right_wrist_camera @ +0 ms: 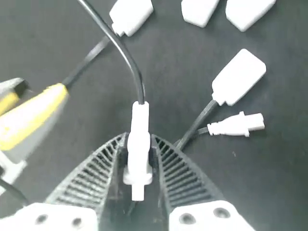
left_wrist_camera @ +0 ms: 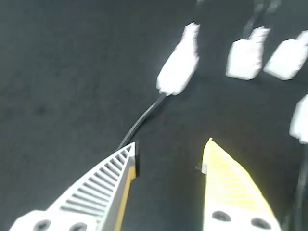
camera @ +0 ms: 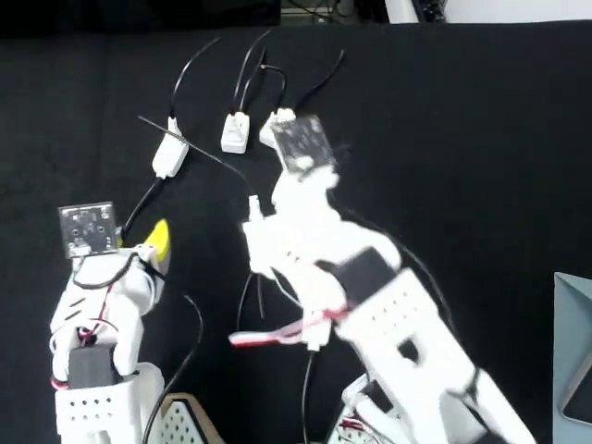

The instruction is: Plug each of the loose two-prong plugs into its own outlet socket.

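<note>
Plug (right_wrist_camera: pixel 138 151): a slim white body with a black cord (right_wrist_camera: pixel 129 57) leaving its far end. It sits lengthwise between the fingers of the right gripper (right_wrist_camera: pixel 139 139), which is clamped on its sides. A second plug (right_wrist_camera: pixel 236 126), also white, lies on the black table (right_wrist_camera: pixel 269 183) just beside the right gripper, touching nothing, with a white outlet socket (right_wrist_camera: pixel 239 77) beyond it. The left gripper (left_wrist_camera: pixel 171 143), near the right gripper, is spread apart and holds nothing.
</note>
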You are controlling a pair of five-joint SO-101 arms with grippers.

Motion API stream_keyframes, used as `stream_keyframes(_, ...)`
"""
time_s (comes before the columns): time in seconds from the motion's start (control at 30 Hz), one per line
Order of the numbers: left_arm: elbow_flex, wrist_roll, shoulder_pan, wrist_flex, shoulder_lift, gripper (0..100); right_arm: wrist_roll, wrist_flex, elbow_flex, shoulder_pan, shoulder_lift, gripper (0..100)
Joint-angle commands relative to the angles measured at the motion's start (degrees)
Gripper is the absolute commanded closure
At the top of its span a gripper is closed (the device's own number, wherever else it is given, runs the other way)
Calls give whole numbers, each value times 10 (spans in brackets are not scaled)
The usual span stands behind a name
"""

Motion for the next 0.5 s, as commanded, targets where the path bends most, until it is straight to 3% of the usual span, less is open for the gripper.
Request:
stream_keyframes(0.0, -2, 5, 50, -48, -5, 773, 24, -115, 107, -3, -131, 985)
stream_keyframes(0.2, -8, 3, 134, -107, -5, 825, 82, -214, 249, -29, -294, 985)
stream_keyframes(0.47, -33, 0, 205, -133, -6, 827, 96, -213, 273, -30, -267, 985)
